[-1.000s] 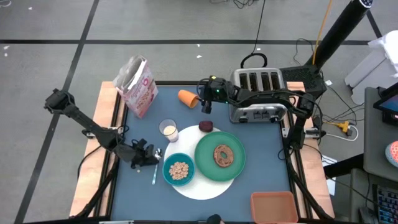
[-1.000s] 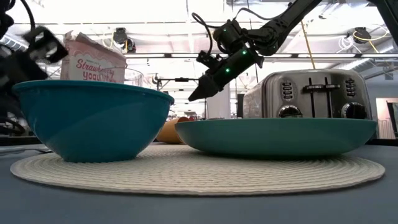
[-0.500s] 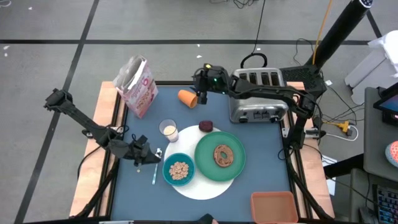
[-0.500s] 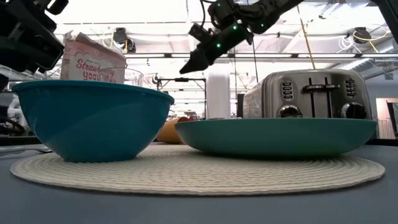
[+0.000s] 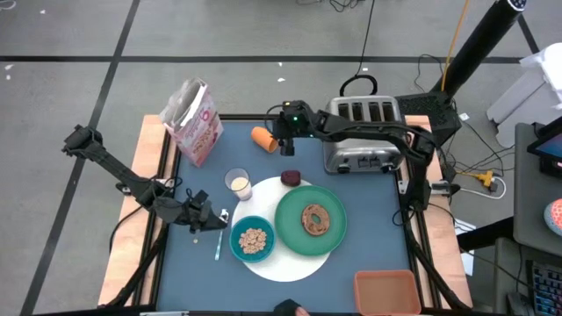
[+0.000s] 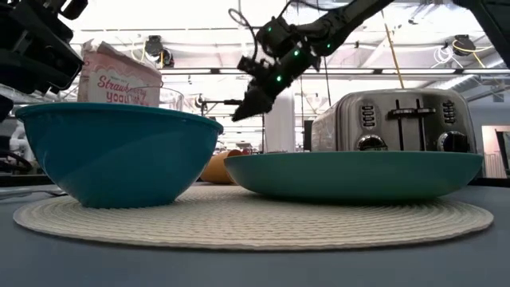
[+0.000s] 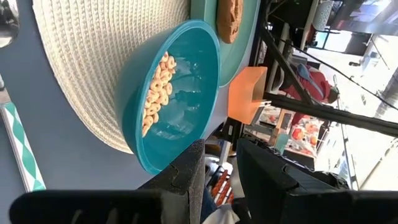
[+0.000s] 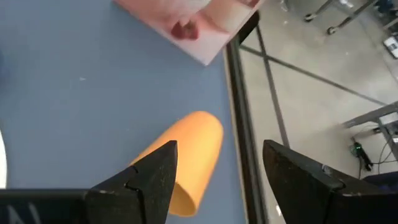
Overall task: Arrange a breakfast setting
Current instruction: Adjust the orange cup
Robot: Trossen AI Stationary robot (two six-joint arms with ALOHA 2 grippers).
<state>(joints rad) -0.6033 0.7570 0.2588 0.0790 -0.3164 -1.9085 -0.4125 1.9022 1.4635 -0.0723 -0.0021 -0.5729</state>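
While the orange cup lies on its side near the toaster, the right gripper hovers over it, jaws open, and the left gripper waits empty, slightly parted, by the spoon.

1. We see a round white mat of coiled woven cord, rough and matt
2. The teal bowl looks like smooth plastic with a soft sheen
3. The green plate shows the same smooth, faintly glossy finish
4. The toaster has brushed silver metal sides with dark slots
5. The orange cup looks like smooth matt plastic
6. The table has a matt blue top and a pale wood edge
7. The pink bag looks like glossy printed paper or foil
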